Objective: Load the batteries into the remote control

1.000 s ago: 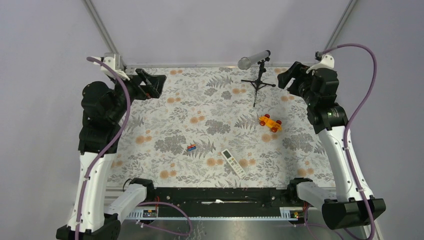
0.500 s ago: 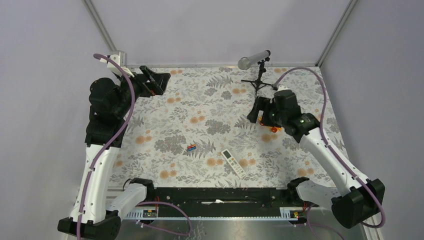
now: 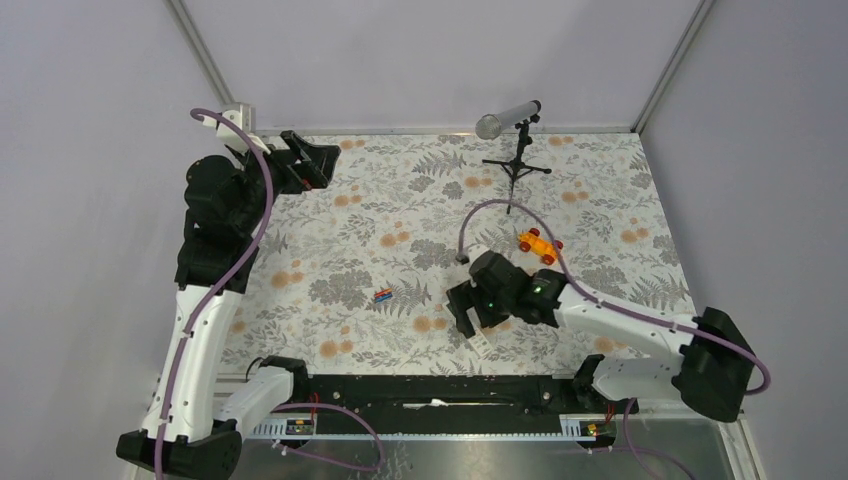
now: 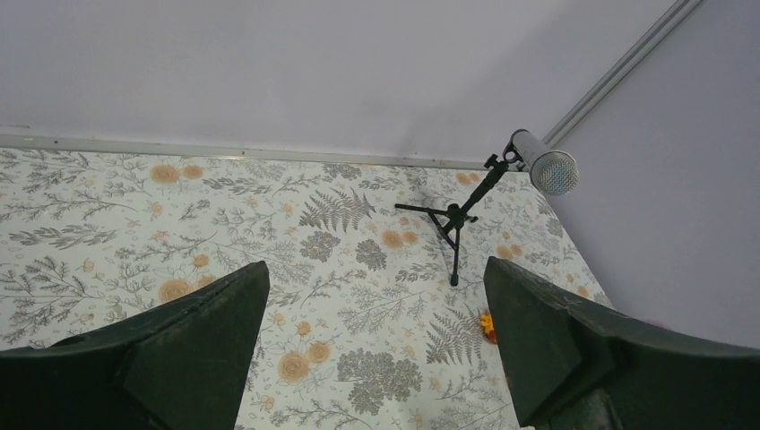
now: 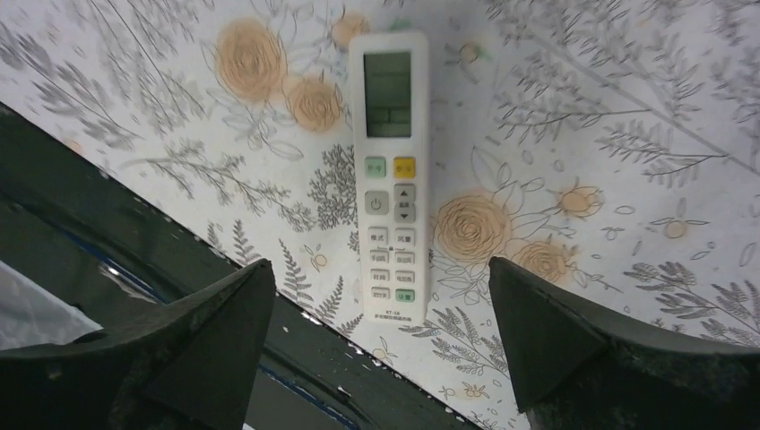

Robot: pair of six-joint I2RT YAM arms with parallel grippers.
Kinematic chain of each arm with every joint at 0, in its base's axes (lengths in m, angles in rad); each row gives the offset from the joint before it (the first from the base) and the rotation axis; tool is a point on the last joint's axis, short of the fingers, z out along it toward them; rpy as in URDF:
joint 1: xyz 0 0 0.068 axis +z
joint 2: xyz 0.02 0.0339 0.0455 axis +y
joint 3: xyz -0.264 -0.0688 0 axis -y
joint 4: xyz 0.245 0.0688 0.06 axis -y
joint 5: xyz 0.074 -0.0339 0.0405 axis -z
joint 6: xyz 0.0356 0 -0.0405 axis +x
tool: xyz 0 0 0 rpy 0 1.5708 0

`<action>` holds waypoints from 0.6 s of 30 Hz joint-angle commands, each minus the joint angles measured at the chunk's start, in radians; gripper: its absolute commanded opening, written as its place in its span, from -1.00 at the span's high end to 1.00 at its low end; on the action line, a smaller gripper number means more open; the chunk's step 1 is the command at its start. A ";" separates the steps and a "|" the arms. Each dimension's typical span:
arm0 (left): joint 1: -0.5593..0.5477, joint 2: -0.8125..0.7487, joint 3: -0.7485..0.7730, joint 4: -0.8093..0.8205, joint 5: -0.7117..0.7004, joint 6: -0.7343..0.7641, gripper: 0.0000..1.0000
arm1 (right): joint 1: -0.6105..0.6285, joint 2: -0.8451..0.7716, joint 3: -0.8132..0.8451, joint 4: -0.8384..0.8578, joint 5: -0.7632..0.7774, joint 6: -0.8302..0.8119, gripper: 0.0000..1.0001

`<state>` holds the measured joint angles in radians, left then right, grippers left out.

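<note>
High above the floral table point(image 3: 400, 200) the left gripper point(image 4: 372, 278) is held spread at the far-left corner, clear of the work — the right gripper point(image 5: 376, 278), jaws spread, hangs over the remote control point(image 5: 391, 170), buttons-up near the front edge, likely needing a flip; the batteries point(image 3: 382, 295) lie apart to its left

Layout on the table point(image 3: 330, 230)
The remote control point(image 5: 391, 179) lies near the front edge, under the right gripper point(image 5: 381, 331); batteries point(image 3: 382, 295) to its left, toy car point(image 3: 540, 245) behind it, microphone stand point(image 3: 516, 160) farthest back.
</note>
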<state>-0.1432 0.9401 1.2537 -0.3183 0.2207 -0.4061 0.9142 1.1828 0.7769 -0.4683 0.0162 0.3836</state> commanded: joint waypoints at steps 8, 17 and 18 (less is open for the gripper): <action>0.004 0.010 -0.012 0.046 -0.051 -0.027 -0.98 | 0.126 0.235 0.006 0.034 0.143 -0.006 -0.39; 0.004 -0.004 -0.022 0.039 -0.079 -0.028 -0.98 | 0.153 0.321 0.018 0.033 0.155 -0.030 -0.20; 0.004 -0.005 -0.024 0.040 -0.081 -0.029 -0.98 | 0.154 0.324 0.018 0.033 0.160 -0.030 -0.14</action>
<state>-0.1432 0.9546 1.2366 -0.3206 0.1722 -0.4274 1.0584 1.4918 0.7692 -0.4366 0.1333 0.3649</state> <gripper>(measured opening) 0.989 0.613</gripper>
